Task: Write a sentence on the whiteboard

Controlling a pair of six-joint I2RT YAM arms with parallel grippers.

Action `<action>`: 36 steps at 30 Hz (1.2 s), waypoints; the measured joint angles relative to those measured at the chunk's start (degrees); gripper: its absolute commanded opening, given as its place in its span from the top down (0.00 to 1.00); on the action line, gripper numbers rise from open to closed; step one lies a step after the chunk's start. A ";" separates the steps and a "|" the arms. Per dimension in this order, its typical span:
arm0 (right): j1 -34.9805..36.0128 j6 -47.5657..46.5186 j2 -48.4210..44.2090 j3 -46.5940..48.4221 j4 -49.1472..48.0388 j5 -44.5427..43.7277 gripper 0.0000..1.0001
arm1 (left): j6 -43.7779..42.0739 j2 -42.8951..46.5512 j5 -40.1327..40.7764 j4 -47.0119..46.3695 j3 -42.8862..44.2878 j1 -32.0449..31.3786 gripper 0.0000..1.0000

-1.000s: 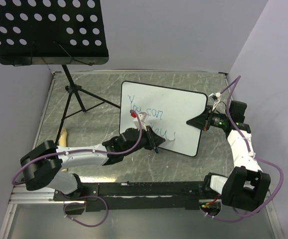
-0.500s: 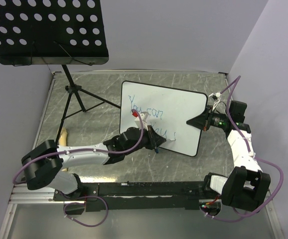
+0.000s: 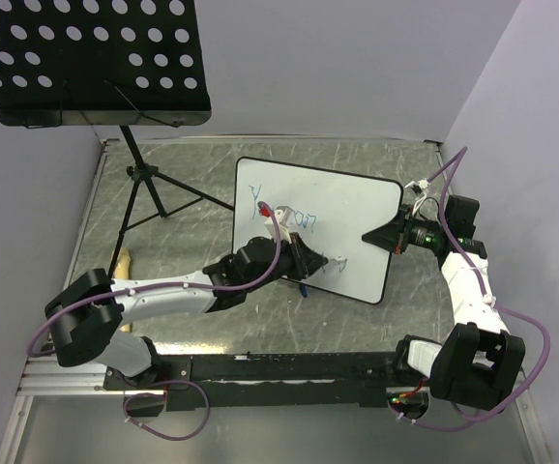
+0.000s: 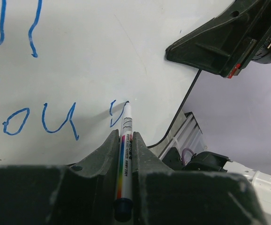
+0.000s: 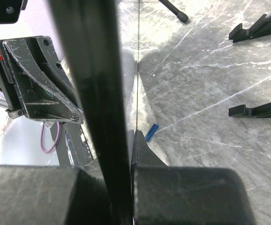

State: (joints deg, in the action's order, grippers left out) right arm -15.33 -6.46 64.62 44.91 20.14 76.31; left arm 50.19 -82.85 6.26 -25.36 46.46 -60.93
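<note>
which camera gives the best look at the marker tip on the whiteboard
The left wrist view: the marker, clamped in the left tool, fills the centre with its tip on the whiteboard beside the blue writing. Top external shows it only as a small dark stick. Right wrist sees the board edge-on, no marker.

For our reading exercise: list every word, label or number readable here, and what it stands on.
"You": blue, lower line of the sentence, on the whiteboard.
Upper line: cut off or too small to read.
Print on the marker barrel: too small to read.
</note>
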 measured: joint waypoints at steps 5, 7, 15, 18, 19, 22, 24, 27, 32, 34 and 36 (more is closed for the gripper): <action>-0.02 -0.02 0.00 0.00 0.00 0.00 1.00 | 0.02 -0.35 -0.61 -0.04 0.24 0.11 0.99; -0.02 -0.02 0.00 0.00 0.00 0.00 1.00 | 0.04 -0.35 -0.72 -0.02 0.24 0.15 0.99; -0.02 -0.02 0.00 0.00 0.00 0.00 1.00 | 0.28 -0.35 -1.51 0.07 -0.24 0.22 0.99; -0.02 -0.04 0.00 0.00 0.00 0.00 1.00 | 0.52 -0.35 -2.21 0.39 -0.87 0.22 0.99; -0.02 -0.04 0.00 0.00 0.00 0.00 1.00 | 0.55 -0.35 -2.49 0.44 -1.07 0.22 0.99; -0.02 -0.04 0.00 0.00 0.00 0.00 1.00 | 0.72 -0.35 -3.30 0.90 -1.49 0.22 0.99; -0.02 -0.04 0.00 -0.02 -0.02 0.00 1.00 | 0.81 -0.35 -3.65 1.05 -1.68 0.22 0.99; -0.02 -0.04 0.00 0.00 0.00 0.00 1.00 | 1.31 -0.35 -4.24 1.22 -2.14 0.22 0.99; -0.02 -0.04 0.00 0.00 0.00 0.00 1.00 | 1.57 -0.52 -5.01 1.36 -2.21 0.22 0.99; -0.02 -0.04 0.00 0.00 0.00 0.00 1.00 | 1.57 -0.66 -5.14 1.36 -2.19 0.22 0.99; -0.02 -0.04 0.00 0.00 0.00 0.00 1.00 | 1.55 -0.70 -5.14 1.40 -2.08 0.22 0.99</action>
State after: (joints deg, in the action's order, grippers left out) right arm -15.35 -6.50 64.62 44.91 20.14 76.31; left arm 51.75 -83.55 1.13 -23.97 44.38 -60.71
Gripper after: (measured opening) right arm 0.039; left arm 0.153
